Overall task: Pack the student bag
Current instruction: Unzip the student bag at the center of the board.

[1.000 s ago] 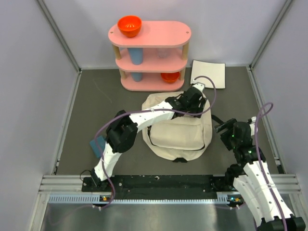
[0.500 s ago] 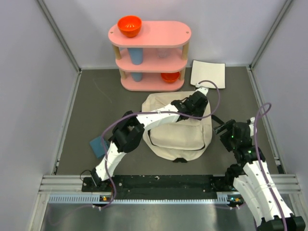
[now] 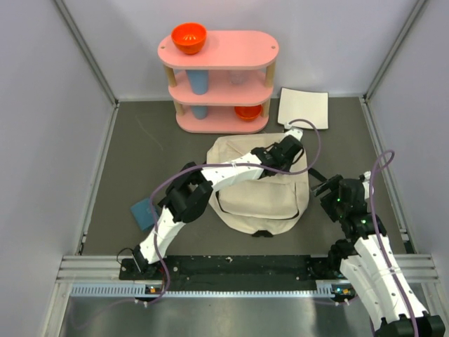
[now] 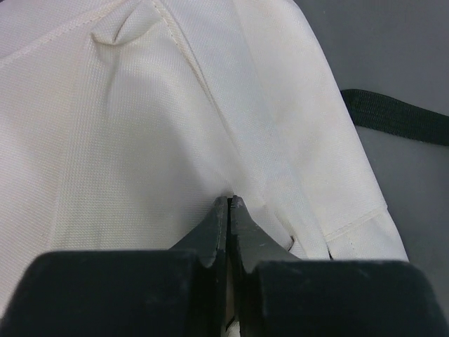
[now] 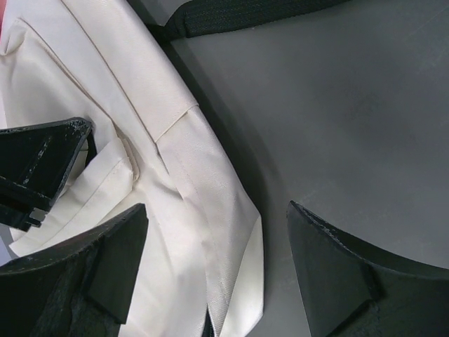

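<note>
The student bag (image 3: pixel 256 200) is laid flat at the centre of the table, about as wide as it is deep in the top view, so that no clear long axis can be read. A black strap (image 3: pixel 316 174) is trailed out from its edge at 3 o'clock.

The left arm is stretched across the bag towards 1 o'clock. The left gripper (image 4: pixel 229 205) is seen with its 2 fingers pressed together, tips down in a crease of the cream fabric. Wrinkles are drawn towards the tips, so a fold of the bag appears to be nipped, though what exactly is caught cannot be made out.

The right gripper (image 5: pixel 214 246) is held spread wide, just beside the bag's edge at 3 o'clock, with nothing between its fingers but the bag's hem and bare table below. From this gripper the bag lies at 9 o'clock.

The coming move is judged to turn on this: the left gripper is already on the fabric at the far right corner, while the right gripper is nearer the side edge. An opening would probably be made by a pull towards 12 o'clock from the left, with the edge at 3 o'clock taken by the right.
</note>
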Tool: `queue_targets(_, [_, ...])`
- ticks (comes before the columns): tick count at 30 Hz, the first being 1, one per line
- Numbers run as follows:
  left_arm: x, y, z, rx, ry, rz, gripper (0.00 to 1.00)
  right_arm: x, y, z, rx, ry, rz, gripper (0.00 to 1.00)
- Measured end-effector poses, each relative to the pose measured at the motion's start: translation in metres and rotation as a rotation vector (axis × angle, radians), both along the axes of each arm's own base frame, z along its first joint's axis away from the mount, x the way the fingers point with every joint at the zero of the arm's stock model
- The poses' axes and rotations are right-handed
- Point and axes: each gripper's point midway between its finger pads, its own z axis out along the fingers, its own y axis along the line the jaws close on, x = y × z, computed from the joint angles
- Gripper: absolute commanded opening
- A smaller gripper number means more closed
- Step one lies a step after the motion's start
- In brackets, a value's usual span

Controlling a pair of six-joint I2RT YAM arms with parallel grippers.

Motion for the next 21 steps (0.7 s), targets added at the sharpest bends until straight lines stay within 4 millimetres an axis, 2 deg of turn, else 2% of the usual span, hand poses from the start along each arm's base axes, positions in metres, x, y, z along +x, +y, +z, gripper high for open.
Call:
queue_targets(7, [0.001,0.001,0.0,0.005,-0.005,0.007,0.0,0.001,0.002,-0.002,0.0,0.009,0.012,0.79])
queue_targets(12, [-0.003,0.006,0.003,-0.008,-0.013,0.006,0.0,0.007,0.015,-0.007,0.031,0.032,0.079,0.77])
queue_targets(17, [-0.018,0.028,0.026,-0.02,-0.023,0.005,0.0,0.018,0.039,-0.015,0.111,0.061,0.178,0.76])
queue_targets(21, [-0.024,0.037,0.049,-0.061,-0.046,0.001,0.0,0.023,0.048,-0.013,0.139,0.057,0.223,0.75])
